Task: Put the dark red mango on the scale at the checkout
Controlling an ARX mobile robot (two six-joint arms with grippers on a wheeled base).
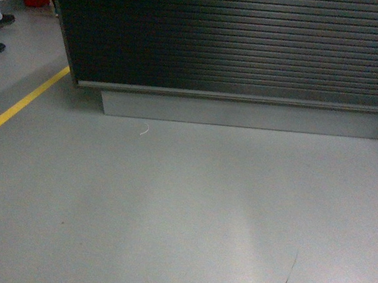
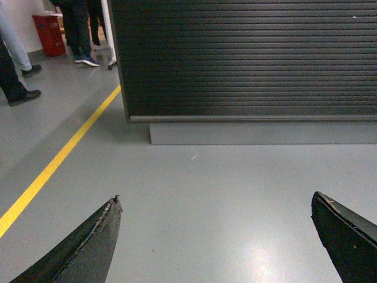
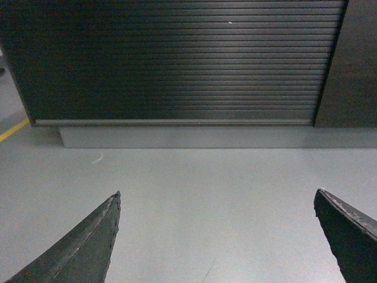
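— Grey floor (image 1: 170,212) lies nearest; what do my grippers hold?
— Nothing: left gripper (image 2: 215,236) and right gripper (image 3: 217,236) gape empty before the dark ribbed checkout counter (image 1: 236,40).
— The mango?
— Unseen, scale too. Likely smooth, bruisable; I'd grip its middle.

Dark brown-black checkout counter (image 1: 236,40): front in fine horizontal ribs, paler sheen mid-panel, on a plain grey plinth (image 1: 243,113). Smooth grey floor (image 1: 170,212) below the counter, glossy patches, one thin dark crack (image 1: 287,280). Yellow painted floor line (image 1: 22,102) left of the counter. Red box-like object (image 2: 49,34) far left behind it. Black tapered gripper fingers (image 2: 88,244), edges scuffed pale.
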